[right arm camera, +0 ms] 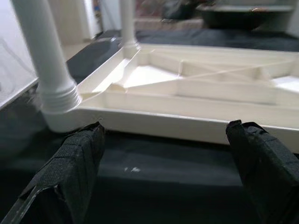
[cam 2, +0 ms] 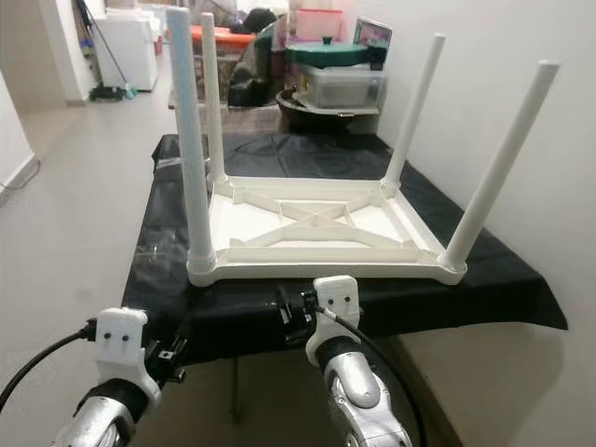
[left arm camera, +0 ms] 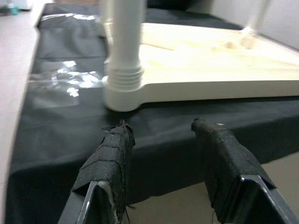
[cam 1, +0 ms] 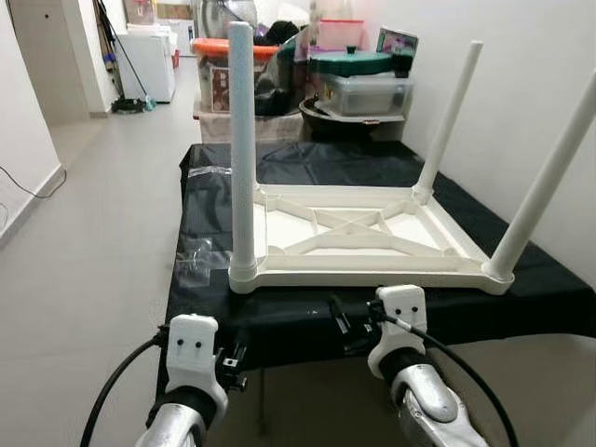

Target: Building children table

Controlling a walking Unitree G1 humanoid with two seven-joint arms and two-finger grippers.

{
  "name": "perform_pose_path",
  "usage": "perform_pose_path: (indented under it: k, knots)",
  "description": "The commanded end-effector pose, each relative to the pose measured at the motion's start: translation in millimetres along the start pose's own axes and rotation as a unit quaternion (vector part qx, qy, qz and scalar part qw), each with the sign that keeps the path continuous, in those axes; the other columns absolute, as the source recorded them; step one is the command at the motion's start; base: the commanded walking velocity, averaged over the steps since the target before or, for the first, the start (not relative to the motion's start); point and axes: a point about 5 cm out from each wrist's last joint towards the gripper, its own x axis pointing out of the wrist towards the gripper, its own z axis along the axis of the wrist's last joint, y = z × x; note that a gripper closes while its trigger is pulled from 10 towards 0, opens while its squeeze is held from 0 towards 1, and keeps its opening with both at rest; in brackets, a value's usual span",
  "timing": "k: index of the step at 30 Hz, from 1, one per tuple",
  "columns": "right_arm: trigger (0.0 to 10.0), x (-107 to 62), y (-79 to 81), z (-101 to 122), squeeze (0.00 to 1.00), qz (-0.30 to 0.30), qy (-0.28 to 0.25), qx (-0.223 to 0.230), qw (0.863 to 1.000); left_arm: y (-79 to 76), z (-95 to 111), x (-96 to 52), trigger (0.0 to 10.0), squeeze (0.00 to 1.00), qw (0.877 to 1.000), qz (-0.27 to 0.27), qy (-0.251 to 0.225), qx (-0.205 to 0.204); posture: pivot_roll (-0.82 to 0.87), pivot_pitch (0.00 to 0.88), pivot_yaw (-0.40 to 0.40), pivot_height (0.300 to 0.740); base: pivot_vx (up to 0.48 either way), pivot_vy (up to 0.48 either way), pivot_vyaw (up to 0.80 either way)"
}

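A white children's table (cam 1: 354, 233) lies upside down on a bench under a black cloth (cam 1: 279, 317). Its legs point straight up: the near-left leg (cam 1: 242, 149), the near-right leg (cam 1: 549, 177), the far-right leg (cam 1: 447, 121) and the far-left leg (cam 2: 212, 93). My right gripper (right arm camera: 166, 127) is open, just in front of the tabletop's near rim, empty. My left gripper (left arm camera: 161, 126) is open too, low at the bench's front-left edge, facing the threaded socket of the near-left leg (left arm camera: 122, 70) with a gap between them.
Clear plastic bags (cam 1: 200, 256) lie on the cloth left of the tabletop. Stacked bins and pots (cam 1: 363, 84) crowd the far end. A white wall runs close on the right. Bare floor (cam 1: 93, 233) stretches on the left, towards a white appliance (cam 1: 149, 60).
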Motion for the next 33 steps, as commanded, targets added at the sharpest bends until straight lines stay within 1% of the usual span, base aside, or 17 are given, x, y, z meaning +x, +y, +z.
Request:
perform_pose_path:
  k: [1, 3, 5, 6, 8, 10, 11, 12, 14, 15, 16, 18, 22, 33]
  knots:
    - [10.0, 2.9, 0.6, 0.2, 0.0, 0.009, -0.002, 0.002, 1.0, 9.2, 1.9, -3.4, 10.0, 0.0, 0.999, 0.037, -0.008, 0.011, 0.08, 0.004, -0.067, 0.74, 0.0, 0.0, 0.0]
    - [10.0, 2.9, 0.6, 0.2, 0.0, 0.009, -0.002, 0.002, 1.0, 9.2, 1.9, -3.4, 10.0, 0.0, 0.999, 0.037, -0.008, 0.011, 0.08, 0.004, -0.067, 0.74, 0.0, 0.0, 0.0]
    - [10.0, 9.9, -18.9, 4.5, 0.0, -0.034, -0.011, -0.012, 0.999, 27.9, 6.9, -5.4, 10.0, 0.0, 0.994, 0.099, -0.02, 0.037, 0.08, 0.001, -0.067, 0.74, 0.0, 0.0, 0.0]
    - [10.0, 12.9, -25.3, 5.9, 0.0, -0.042, -0.014, -0.014, 0.999, 32.8, 7.5, -5.0, 10.0, 0.0, 0.993, 0.111, -0.022, 0.039, 0.08, 0.001, -0.067, 0.74, 0.0, 0.0, 0.0]
    - [10.0, 14.6, -28.2, 6.5, 0.0, -0.043, -0.015, -0.014, 0.999, 35.1, 7.5, -4.4, 10.0, 0.0, 0.992, 0.116, -0.022, 0.038, 0.08, 0.001, -0.067, 0.74, 0.0, 0.0, 0.0]
    - [10.0, 14.6, -28.2, 6.5, 0.0, -0.043, -0.015, -0.014, 0.999, 35.1, 7.5, -4.4, 10.0, 0.0, 0.992, 0.116, -0.022, 0.038, 0.08, 0.001, -0.067, 0.74, 0.0, 0.0, 0.0]
    - [10.0, 16.5, -27.1, 7.4, 0.0, -0.036, -0.017, -0.011, 0.999, 32.2, 6.3, -3.0, 10.0, 0.0, 0.994, 0.106, -0.019, 0.034, 0.07, 0.0, -0.061, 0.74, 0.0, 0.0, 0.0]
    - [10.0, 16.5, -21.8, 8.1, 0.0, -0.026, -0.019, -0.005, 0.999, 24.0, 2.0, -1.8, 10.0, 0.0, 0.996, 0.084, -0.009, 0.028, 0.07, 0.0, -0.061, 0.74, 0.0, 0.0, 0.0]
    - [10.0, 16.5, -21.8, 8.1, 0.0, -0.026, -0.019, -0.005, 0.999, 24.0, 2.0, -1.8, 10.0, 0.0, 0.996, 0.084, -0.009, 0.028, 0.07, 0.0, -0.061, 0.74, 0.0, 0.0, 0.0]
    - [10.0, 15.5, -14.8, 8.0, 0.0, -0.016, -0.019, 0.003, 1.0, 13.9, -3.7, -1.1, 10.0, 0.0, 0.998, 0.057, 0.003, 0.027, 0.07, 0.0, -0.059, 0.74, 0.0, 0.0, 0.0]
    - [10.0, 15.5, -14.8, 8.0, 0.0, -0.016, -0.019, 0.003, 1.0, 13.9, -3.7, -1.1, 10.0, 0.0, 0.998, 0.057, 0.003, 0.027, 0.07, 0.0, -0.059, 0.74, 0.0, 0.0, 0.0]
    - [10.0, 11.9, -8.2, 4.7, 0.0, -0.01, -0.015, 0.007, 1.0, 12.7, -5.7, 0.0, 10.0, 0.0, 0.998, 0.053, 0.009, 0.026, 0.07, 0.0, -0.057, 0.74, -0.279, 0.0, 0.0]
    - [10.0, 9.3, -3.0, 1.8, 0.0, -0.003, -0.011, 0.012, 1.0, 13.2, -6.4, 0.9, 10.0, 0.0, 0.998, 0.056, 0.01, 0.025, 0.07, 0.0, -0.057, 0.74, -0.291, 0.0, 0.0]
    - [10.0, 10.8, -1.5, 0.1, 0.0, 0.003, -0.013, 0.004, 1.0, 12.1, -6.2, 1.2, 10.0, 0.0, 0.998, 0.057, 0.009, 0.027, 0.07, 0.0, -0.061, 0.74, -0.3, 0.0, 0.0]
